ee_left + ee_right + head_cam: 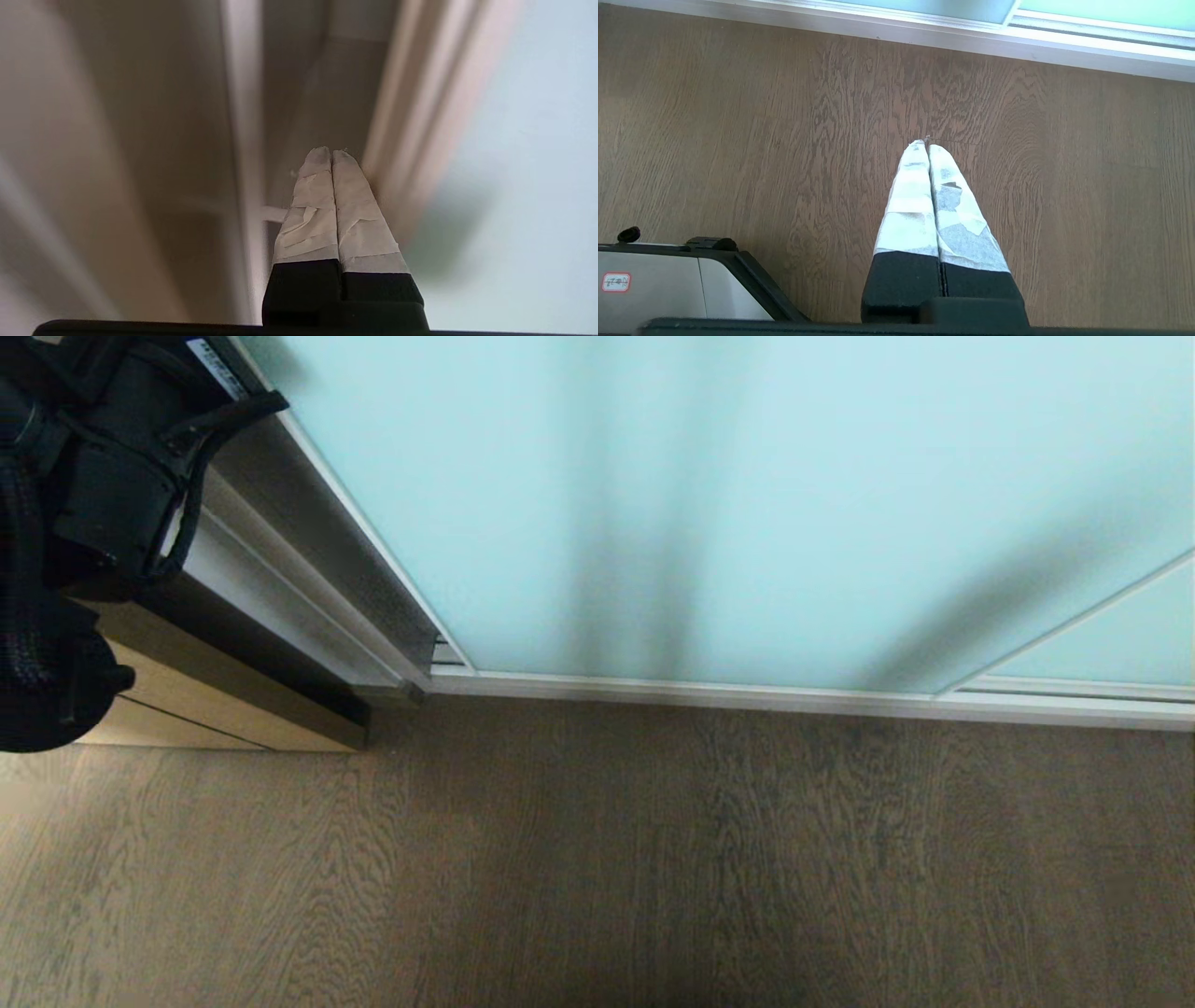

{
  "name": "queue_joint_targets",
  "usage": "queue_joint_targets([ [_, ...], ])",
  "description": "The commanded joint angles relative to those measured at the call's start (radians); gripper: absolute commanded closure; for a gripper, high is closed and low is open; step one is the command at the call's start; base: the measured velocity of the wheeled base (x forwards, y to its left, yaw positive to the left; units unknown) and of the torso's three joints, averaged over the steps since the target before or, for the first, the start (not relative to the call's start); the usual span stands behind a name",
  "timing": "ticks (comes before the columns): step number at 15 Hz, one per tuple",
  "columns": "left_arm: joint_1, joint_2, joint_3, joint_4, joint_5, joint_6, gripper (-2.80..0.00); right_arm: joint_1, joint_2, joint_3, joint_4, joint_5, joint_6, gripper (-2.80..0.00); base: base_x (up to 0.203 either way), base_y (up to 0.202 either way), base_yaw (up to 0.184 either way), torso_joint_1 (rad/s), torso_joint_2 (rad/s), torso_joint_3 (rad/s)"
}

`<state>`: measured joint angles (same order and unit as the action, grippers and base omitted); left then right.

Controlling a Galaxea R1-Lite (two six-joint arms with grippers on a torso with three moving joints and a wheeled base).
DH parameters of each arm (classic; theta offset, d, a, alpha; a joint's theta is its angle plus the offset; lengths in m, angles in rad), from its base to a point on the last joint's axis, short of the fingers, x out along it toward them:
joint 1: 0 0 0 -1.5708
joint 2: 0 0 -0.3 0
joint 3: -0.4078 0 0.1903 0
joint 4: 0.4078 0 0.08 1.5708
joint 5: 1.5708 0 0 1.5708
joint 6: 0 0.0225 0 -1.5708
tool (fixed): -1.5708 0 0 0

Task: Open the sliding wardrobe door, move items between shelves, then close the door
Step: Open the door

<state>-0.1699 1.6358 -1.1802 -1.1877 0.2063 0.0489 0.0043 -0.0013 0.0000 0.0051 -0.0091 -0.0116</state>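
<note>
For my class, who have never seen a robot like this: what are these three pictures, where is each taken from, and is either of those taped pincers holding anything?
It is a two-armed robot on wheels. One picture looks down from its head at the frosted glass sliding wardrobe door and the wooden floor; the black shape there is its left arm. The other two come from cameras on its wrists. The left gripper is shut and empty, its tip beside the door's metal frame. The right gripper, also shut and empty, points at the floor.

Sliding wardrobe door [747,504] cut off at top and right, wardrobe frame [411,116] beside left jaws blurred, left arm [84,476] partly out of frame
</note>
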Motion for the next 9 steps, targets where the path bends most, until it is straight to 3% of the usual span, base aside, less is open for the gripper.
queue_joint_targets([
  [1,-0.042,0.043,-0.051,-0.005,0.002,-0.001,0.0,0.0,-0.002,0.0,-0.001,0.0,-0.001,0.0,0.0,0.0,0.0,0.0,0.0,0.0],
  [4,-0.129,0.092,-0.118,-0.005,0.005,0.026,0.0,0.0,-0.002,0.0,-0.001,0.0,-0.001,0.0,0.0,0.0,0.0,0.0,0.0,0.0],
  [9,-0.287,0.159,-0.134,-0.007,0.004,0.032,0.0,0.0,-0.002,0.0,-0.001,0.0,-0.001,0.0,0.0,0.0,0.0,0.0,0.0,0.0],
])
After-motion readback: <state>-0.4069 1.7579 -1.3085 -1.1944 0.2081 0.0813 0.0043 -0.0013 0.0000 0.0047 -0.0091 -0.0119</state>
